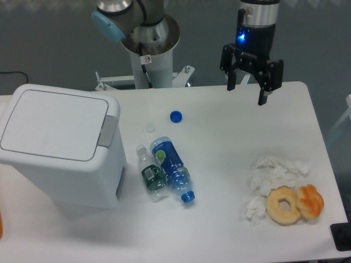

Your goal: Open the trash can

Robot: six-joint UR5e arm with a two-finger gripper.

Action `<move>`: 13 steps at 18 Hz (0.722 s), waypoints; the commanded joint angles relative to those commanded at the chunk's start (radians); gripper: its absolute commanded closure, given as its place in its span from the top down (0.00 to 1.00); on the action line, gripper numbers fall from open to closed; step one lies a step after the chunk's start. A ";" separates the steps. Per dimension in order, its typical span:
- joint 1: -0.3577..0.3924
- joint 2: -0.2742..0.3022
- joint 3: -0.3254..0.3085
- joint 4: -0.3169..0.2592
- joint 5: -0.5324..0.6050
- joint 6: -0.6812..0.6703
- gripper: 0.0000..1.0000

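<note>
The trash can (60, 145) sits closed, well off to the gripper's (248, 87) left and nearer the camera, its grey push-tab (107, 130) facing the gripper's side. The gripper hangs with fingers spread, holding nothing. Crossing over, it could, I judge, clip the two bottles (167, 170) lying between, or press the lid beside the tab and merely shove the bin.

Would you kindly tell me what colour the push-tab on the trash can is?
Grey, on the white trash can; the push-tab shows clearly in the fixed camera view.
</note>
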 joint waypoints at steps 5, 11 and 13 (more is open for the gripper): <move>-0.003 0.002 -0.005 0.000 -0.005 -0.002 1.00; -0.020 -0.002 0.000 0.000 -0.009 -0.046 1.00; -0.020 -0.002 -0.002 0.000 -0.009 -0.048 1.00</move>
